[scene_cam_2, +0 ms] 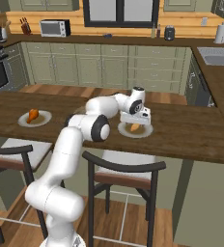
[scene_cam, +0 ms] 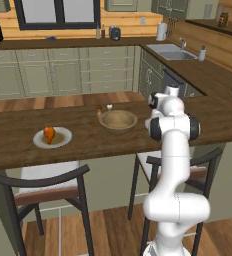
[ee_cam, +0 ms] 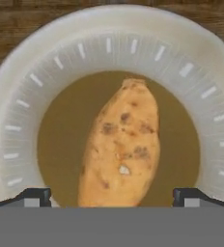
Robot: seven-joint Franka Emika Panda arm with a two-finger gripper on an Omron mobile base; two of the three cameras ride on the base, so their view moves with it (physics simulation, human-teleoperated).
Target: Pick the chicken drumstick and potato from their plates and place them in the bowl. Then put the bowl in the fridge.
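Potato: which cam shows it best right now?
Hand view. The potato lies lengthwise in the plate's brown centre, speckled skin sharp, between the spread fingertips of the gripper. Right base view gives just an orange sliver under the hand. In the left base view the arm stands in front of that spot.

On the dark wooden worktop [scene_cam: 88, 135] are set a drumstick plate [scene_cam: 52, 138], a wooden bowl [scene_cam: 118, 120], and a potato plate [scene_cam_2: 135, 129].
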